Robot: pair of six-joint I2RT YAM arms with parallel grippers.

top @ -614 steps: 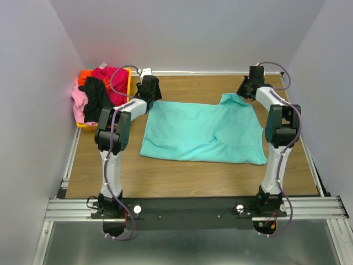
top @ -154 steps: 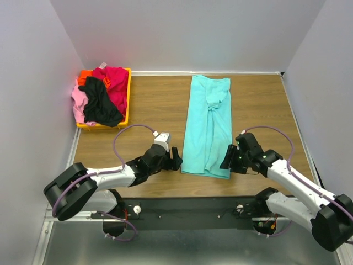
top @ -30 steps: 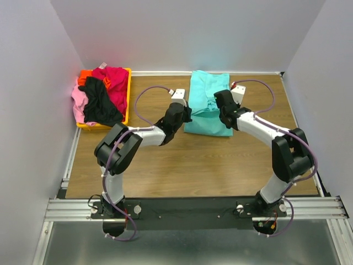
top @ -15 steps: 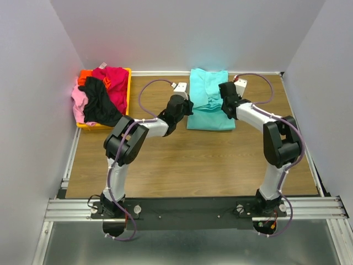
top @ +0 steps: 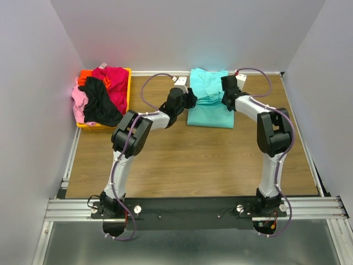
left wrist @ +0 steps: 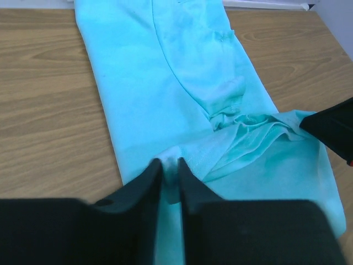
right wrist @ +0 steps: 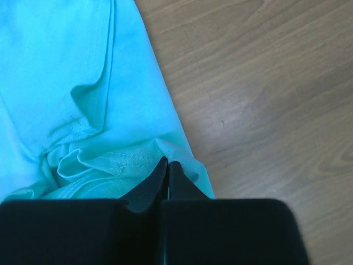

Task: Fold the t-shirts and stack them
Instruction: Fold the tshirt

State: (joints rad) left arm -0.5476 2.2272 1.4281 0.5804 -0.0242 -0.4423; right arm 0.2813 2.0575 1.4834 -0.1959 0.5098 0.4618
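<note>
The turquoise t-shirt (top: pixel 209 105) lies folded short at the back middle of the table, its near end folded back to the middle. My left gripper (top: pixel 191 101) is at the shirt's left edge. In the left wrist view its jaws (left wrist: pixel 170 165) stand slightly apart, with a small ridge of turquoise cloth (left wrist: pixel 182 83) between them. My right gripper (top: pixel 226 99) is at the shirt's right edge. It (right wrist: pixel 167 164) is shut on the stitched hem of the turquoise t-shirt (right wrist: pixel 66 72). The magenta-red (top: pixel 113 80), black (top: pixel 99 104), pink (top: pixel 79 104) and orange (top: pixel 84 74) t-shirts lie heaped at the back left.
The heap sits in a yellow-orange bin (top: pixel 128 94) against the left wall. Both arms reach far across the wooden table (top: pixel 193 160) towards the back wall. The right arm's black finger (left wrist: pixel 331 124) shows at the right of the left wrist view.
Both grippers carried the shirt's near end further back, so the fold now reaches the shirt's middle. The left jaws have parted slightly; the right jaws stay shut.
</note>
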